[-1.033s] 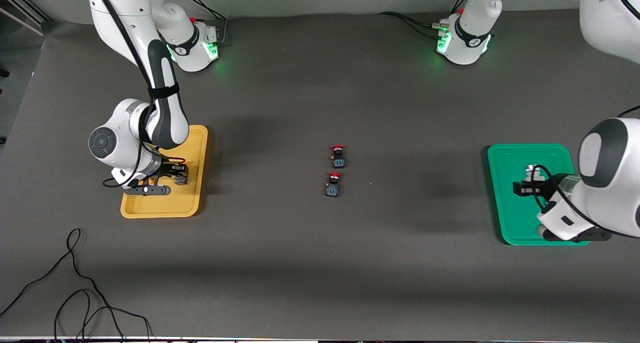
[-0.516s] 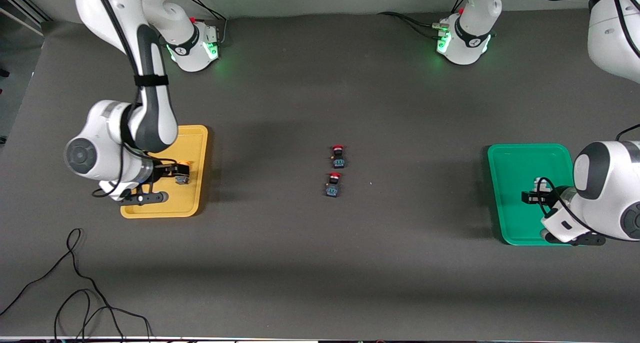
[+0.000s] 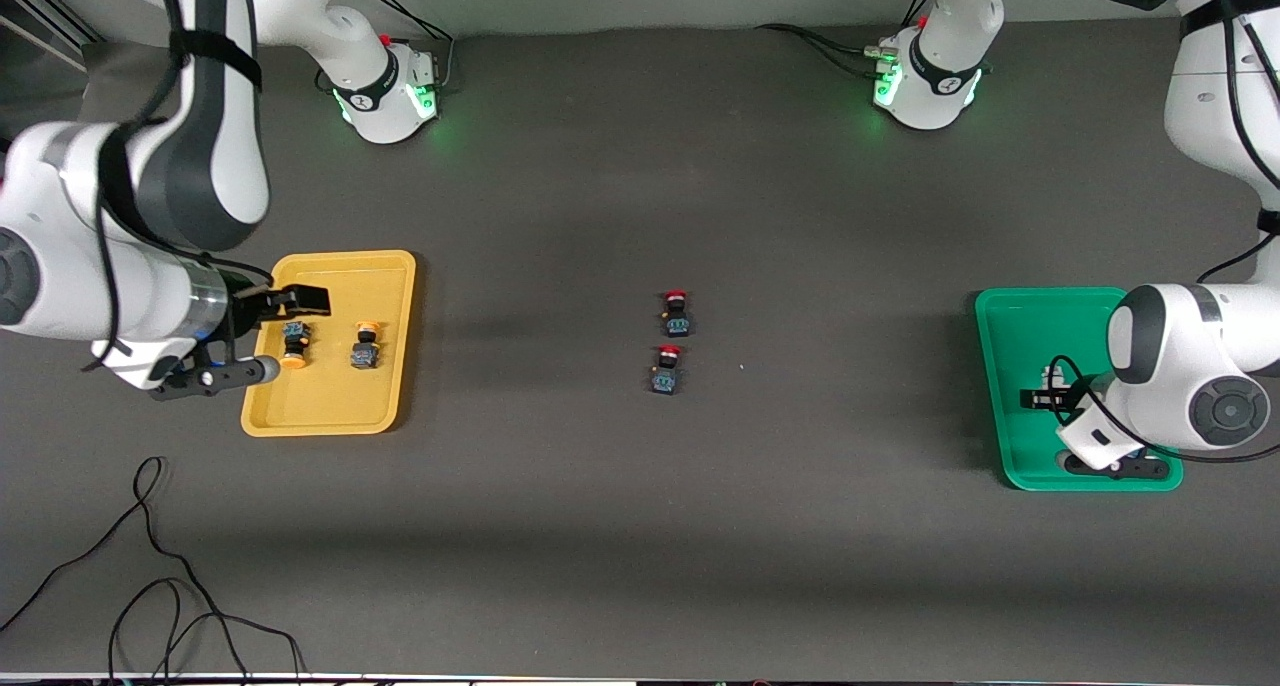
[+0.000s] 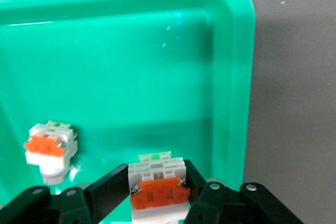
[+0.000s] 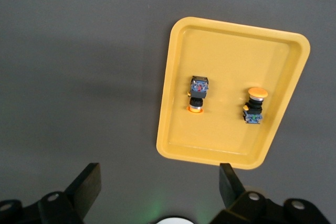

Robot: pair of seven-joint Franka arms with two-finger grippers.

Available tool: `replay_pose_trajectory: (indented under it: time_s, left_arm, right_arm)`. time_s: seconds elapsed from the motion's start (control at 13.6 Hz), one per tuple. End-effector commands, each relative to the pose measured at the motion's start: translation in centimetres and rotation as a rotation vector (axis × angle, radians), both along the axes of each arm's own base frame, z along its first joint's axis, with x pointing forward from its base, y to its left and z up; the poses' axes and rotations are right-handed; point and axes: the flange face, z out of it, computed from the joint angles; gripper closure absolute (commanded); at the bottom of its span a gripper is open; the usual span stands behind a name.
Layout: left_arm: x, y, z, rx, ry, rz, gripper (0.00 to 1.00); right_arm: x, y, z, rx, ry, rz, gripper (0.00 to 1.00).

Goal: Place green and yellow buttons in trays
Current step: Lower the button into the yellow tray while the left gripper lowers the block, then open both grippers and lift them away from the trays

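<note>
The yellow tray [image 3: 330,406] holds two yellow-capped buttons with dark bodies [image 3: 293,344] [image 3: 365,348]; they also show in the right wrist view [image 5: 197,94] [image 5: 254,104]. My right gripper [image 3: 285,306] is open and empty, high over that tray's edge [image 5: 159,179]. My left gripper [image 3: 1040,398] is low in the green tray [image 3: 1010,326], shut on a whitish-grey button with an orange patch [image 4: 157,192]. A second whitish-grey button [image 4: 50,148] lies beside it on the green tray [image 4: 131,51].
Two dark-bodied buttons with red caps [image 3: 677,313] [image 3: 667,368] lie on the grey mat at the table's middle. A black cable [image 3: 150,566] loops near the front edge at the right arm's end.
My right gripper let go of a yellow-capped button in the yellow tray and rose away from it. My left gripper came down into the green tray with its button.
</note>
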Motion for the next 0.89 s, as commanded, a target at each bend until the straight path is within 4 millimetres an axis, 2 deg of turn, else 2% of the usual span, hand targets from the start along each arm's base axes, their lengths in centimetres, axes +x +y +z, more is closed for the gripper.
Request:
replay_pose_trajectory:
  time_s: [0.0,0.07,0.15,0.22,0.3,0.44,0.59,0.74,0.81]
  left_arm:
    - [-1.0,1.1,0.2,-0.006,-0.012,-0.037,1.00]
    - [-1.0,1.3,0.0,-0.006,-0.011,-0.035,1.00]
    - [-1.0,1.3,-0.2,-0.008,-0.009,-0.033,0.60]
    - [-1.0,1.3,-0.2,-0.008,-0.008,-0.033,0.02]
    - [-1.1,1.3,0.0,-0.008,-0.005,-0.031,0.00]
    - [-1.0,1.3,0.1,-0.008,-0.005,-0.028,0.00]
    - [-1.0,1.4,0.9,-0.004,-0.009,-0.027,0.00]
    - [-1.0,1.3,3.6,0.004,-0.006,-0.022,0.00]
    - [-1.0,0.9,5.9,0.013,0.004,-0.021,0.00]
  right_arm:
    - [-0.9,-0.4,3.1,-0.029,-0.017,-0.007,0.00]
    - [-1.2,-0.1,3.9,-0.053,-0.028,-0.013,0.00]
    - [-1.6,-0.1,4.8,-0.068,-0.041,-0.043,0.00]
    - [-2.0,-0.3,5.8,-0.089,-0.055,-0.073,0.00]
    - [-2.5,0.0,6.2,-0.094,-0.060,-0.070,0.00]
    - [-3.3,-1.3,6.9,-0.091,-0.073,-0.086,0.00]
    - [-4.2,-2.7,6.7,-0.076,-0.080,-0.086,0.00]
    - [-5.1,-4.6,6.9,-0.060,-0.097,-0.096,0.00]
    - [-5.6,-5.3,7.0,-0.048,-0.102,-0.103,0.00]
